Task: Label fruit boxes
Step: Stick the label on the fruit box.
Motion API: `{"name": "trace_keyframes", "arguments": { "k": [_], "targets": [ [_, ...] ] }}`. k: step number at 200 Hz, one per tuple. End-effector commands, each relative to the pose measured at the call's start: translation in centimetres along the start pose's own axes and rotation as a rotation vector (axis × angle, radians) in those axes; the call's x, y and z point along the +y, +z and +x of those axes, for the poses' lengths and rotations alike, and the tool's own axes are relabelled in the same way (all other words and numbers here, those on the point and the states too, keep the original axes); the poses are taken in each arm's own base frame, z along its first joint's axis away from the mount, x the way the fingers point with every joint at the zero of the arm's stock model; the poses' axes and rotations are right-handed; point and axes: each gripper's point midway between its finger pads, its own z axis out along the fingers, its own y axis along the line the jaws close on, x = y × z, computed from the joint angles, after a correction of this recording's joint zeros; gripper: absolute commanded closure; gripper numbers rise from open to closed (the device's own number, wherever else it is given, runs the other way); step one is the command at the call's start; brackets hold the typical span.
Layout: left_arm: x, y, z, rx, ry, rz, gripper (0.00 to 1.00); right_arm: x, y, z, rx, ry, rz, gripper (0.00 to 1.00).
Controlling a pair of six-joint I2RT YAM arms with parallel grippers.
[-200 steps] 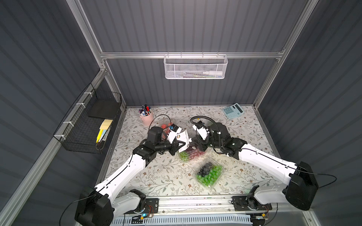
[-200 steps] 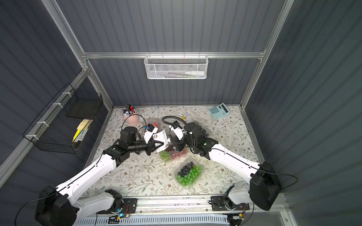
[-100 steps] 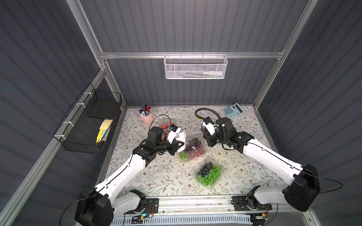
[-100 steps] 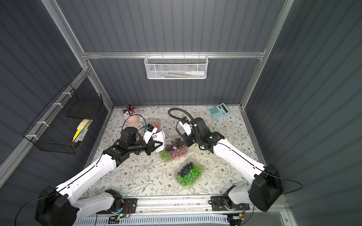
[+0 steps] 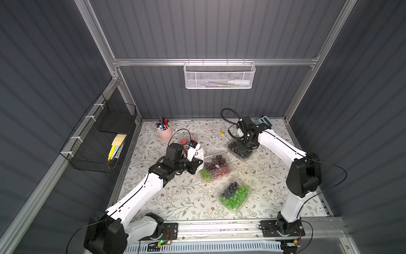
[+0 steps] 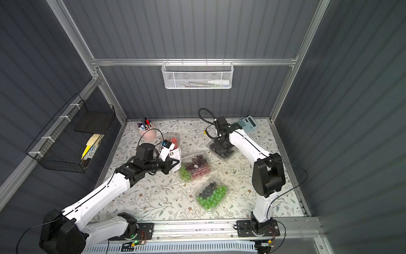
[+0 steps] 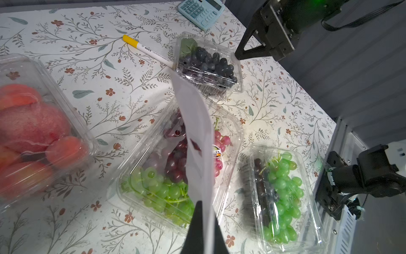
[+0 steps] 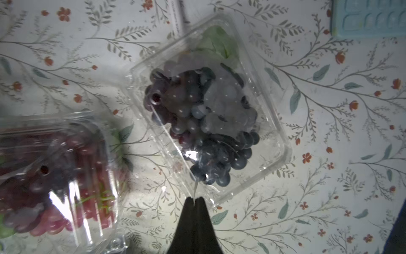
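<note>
The black grape box sits toward the far edge of the table, right of the middle. A yellow-capped pen lies just beside it, and a blue calculator is in the far right corner. The right gripper hangs over one rim of this box with its jaws pressed together on a thin white label seen edge-on. The label's free end reaches over the lid, but contact cannot be told. The red and green grape box lies mid-table, with the green grape and black grape box nearer the front edge. The peach box is toward the far left, near a pink pen cup. The left gripper is clamped on a white sticker sheet, held above the red and green grapes. A second ago the right gripper was at that sheet, close to the left one. It has since swung across to the black grapes, while the left gripper and sheet have stayed put.
</note>
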Motion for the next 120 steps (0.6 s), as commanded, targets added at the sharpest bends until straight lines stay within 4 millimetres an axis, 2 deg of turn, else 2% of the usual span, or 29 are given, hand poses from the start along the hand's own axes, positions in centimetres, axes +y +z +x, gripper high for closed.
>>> {"name": "trace_keyframes", "arguments": {
  "k": [1, 32, 91, 120],
  "targets": [
    [-0.1, -0.8, -0.9, -0.020, -0.004, -0.021, 1.00, -1.7, 0.3, 0.7, 0.059, 0.020, 0.066, 1.00],
    [0.1, -0.7, -0.8, -0.019, -0.005, -0.032, 1.00, -1.6, 1.9, 0.0, 0.061, 0.019, 0.057, 1.00],
    [0.4, -0.5, -0.6, -0.007, -0.002, -0.038, 1.00, 0.5, 4.5, -0.9, 0.089, 0.048, -0.068, 1.00],
    [0.4, -0.3, -0.5, -0.003, -0.002, -0.039, 1.00, 1.1, 5.1, -0.6, 0.112, 0.095, -0.122, 0.86]
  ]
}}
